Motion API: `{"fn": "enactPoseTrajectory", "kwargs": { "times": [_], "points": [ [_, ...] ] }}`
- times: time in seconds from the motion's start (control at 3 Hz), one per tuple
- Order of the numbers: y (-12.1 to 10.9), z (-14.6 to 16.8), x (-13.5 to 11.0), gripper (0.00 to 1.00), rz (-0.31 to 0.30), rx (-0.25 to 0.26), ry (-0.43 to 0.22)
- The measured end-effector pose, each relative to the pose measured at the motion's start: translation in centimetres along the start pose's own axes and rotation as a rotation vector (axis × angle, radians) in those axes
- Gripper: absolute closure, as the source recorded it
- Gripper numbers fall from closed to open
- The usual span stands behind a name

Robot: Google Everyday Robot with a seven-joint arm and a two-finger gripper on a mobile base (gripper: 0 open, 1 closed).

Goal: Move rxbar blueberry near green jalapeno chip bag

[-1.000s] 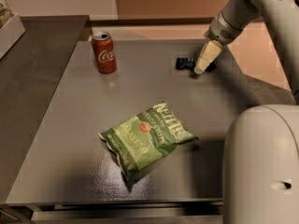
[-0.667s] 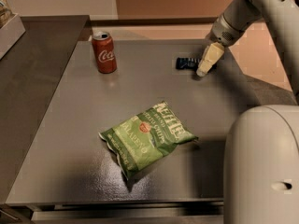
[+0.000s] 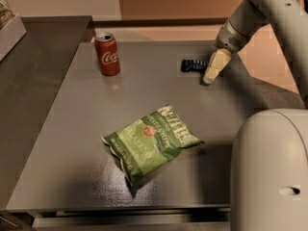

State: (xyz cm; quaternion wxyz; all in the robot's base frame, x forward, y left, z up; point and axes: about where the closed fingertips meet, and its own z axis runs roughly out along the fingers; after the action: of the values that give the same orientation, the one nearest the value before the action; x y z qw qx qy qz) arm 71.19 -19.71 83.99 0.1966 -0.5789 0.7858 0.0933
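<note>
The rxbar blueberry (image 3: 194, 65), a small dark navy bar, lies flat at the far right of the grey table. The green jalapeno chip bag (image 3: 151, 139) lies in the table's near middle, well apart from the bar. My gripper (image 3: 210, 76) hangs from the arm at the upper right, its cream fingers pointing down just right of the bar, tips close to the table. The fingers partly cover the bar's right end.
A red Coca-Cola can (image 3: 107, 54) stands upright at the table's far left. A dark counter (image 3: 33, 66) adjoins the table (image 3: 72, 143) on the left, with a white box (image 3: 10, 30) at its back. The robot's white body (image 3: 272, 172) fills the lower right.
The gripper has shifted slightly to the right and lowered a little near the bar's right end. The bar, bag and can have not moved.
</note>
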Motion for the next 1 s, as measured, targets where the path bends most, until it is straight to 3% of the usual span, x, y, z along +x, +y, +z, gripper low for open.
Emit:
{"fn": "enactPoseTrajectory", "kwargs": {
  "times": [0.33, 1.0],
  "points": [
    [0.27, 0.52, 0.06, 0.00, -0.002, -0.017, 0.004],
    [0.77, 1.28, -0.08, 0.41, -0.006, -0.051, 0.010]
  ]
}}
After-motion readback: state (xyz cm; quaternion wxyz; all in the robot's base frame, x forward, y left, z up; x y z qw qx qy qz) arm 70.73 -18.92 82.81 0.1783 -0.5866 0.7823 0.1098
